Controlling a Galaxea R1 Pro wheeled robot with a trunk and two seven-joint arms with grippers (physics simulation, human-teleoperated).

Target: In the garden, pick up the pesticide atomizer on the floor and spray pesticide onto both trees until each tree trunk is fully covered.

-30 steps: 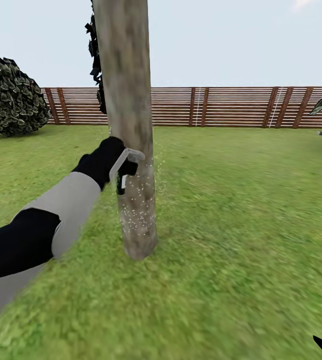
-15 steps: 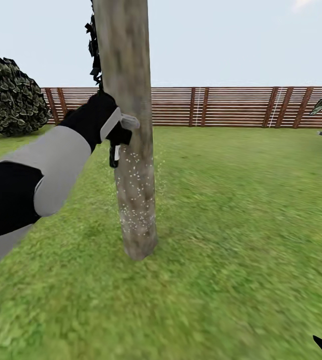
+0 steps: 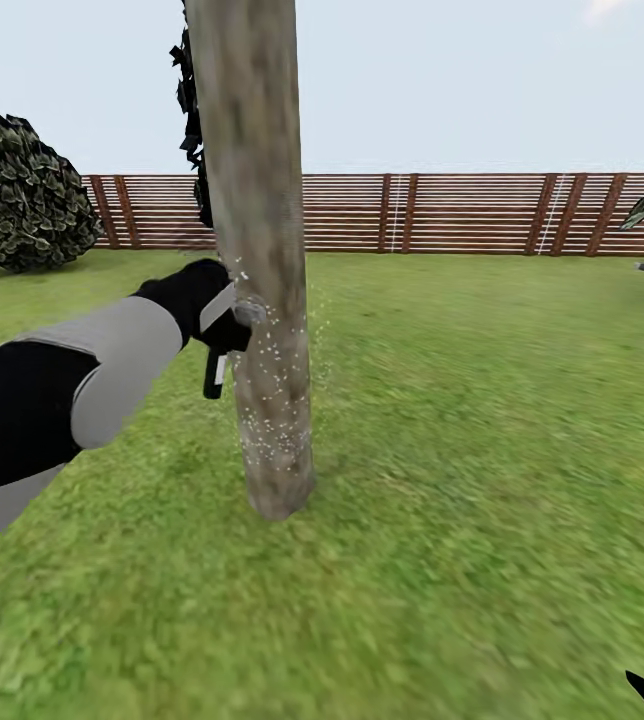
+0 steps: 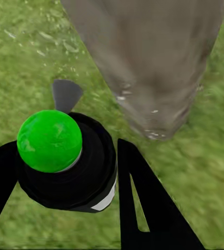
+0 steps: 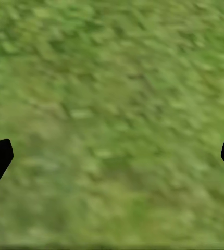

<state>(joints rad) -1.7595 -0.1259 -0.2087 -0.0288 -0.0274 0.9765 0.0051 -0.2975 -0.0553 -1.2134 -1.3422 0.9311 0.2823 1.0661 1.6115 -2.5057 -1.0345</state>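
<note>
Right now the pesticide atomizer (image 4: 65,161) sits clamped between the fingers of my left gripper (image 3: 224,335), its green cap (image 4: 49,140) facing the wrist camera and its nozzle just beside the tree trunk (image 3: 257,250), at about mid-height of the stretch I can see. White droplets (image 3: 272,400) speckle the bark from the nozzle's level down toward the base, while the bark above looks bare, so I judge the upper part remains to be done. To do this well, I'd hold the nozzle square to the trunk and close without touching it, sweep slowly upward in overlapping passes, and work round the sides, since the far face is hidden from me. My right gripper (image 5: 112,156) hangs over the grass (image 5: 112,94) with its fingers spread wide and nothing between them. Beyond the trunk the wooden fence (image 3: 462,215) borders the lawn (image 3: 462,450).
</note>
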